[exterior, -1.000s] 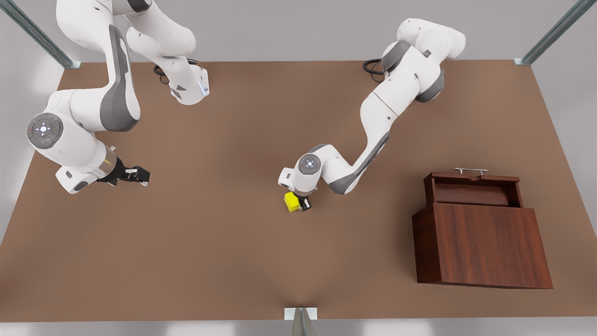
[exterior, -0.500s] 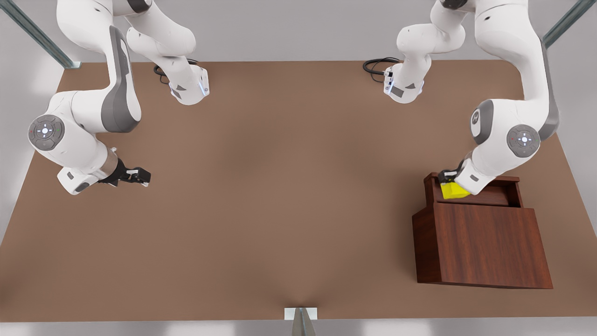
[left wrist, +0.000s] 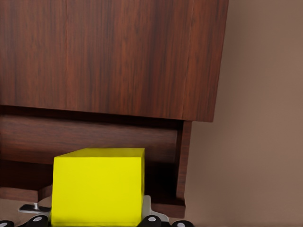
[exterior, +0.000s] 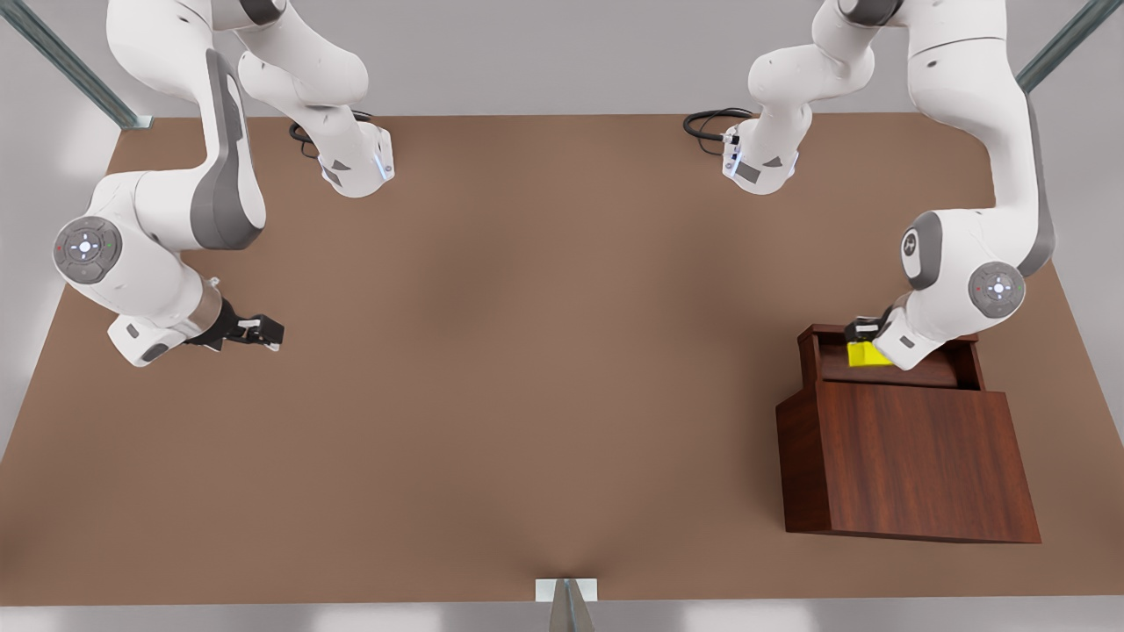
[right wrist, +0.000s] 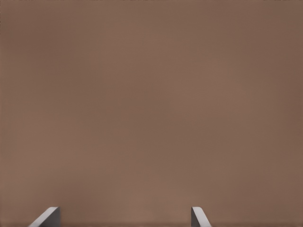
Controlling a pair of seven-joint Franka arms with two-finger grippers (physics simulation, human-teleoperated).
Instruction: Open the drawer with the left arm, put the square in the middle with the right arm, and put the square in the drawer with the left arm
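Left hand (exterior: 864, 341): we see it clamped on the square (exterior: 863, 354), over the open drawer (exterior: 887, 367).
Left wrist view: square (left wrist: 98, 186) close up before the cabinet (left wrist: 113, 56).
Right hand (exterior: 262, 332): fingers (right wrist: 47, 217) spread wide, waiting above bare table (exterior: 492, 351).

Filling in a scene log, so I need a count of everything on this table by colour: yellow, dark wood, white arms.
Yellow: 1, the square, held by the left gripper over the open drawer.
Dark wood: 1, the cabinet with its drawer.
White arms: 2; the right gripper waits open over the table.
Total: 4
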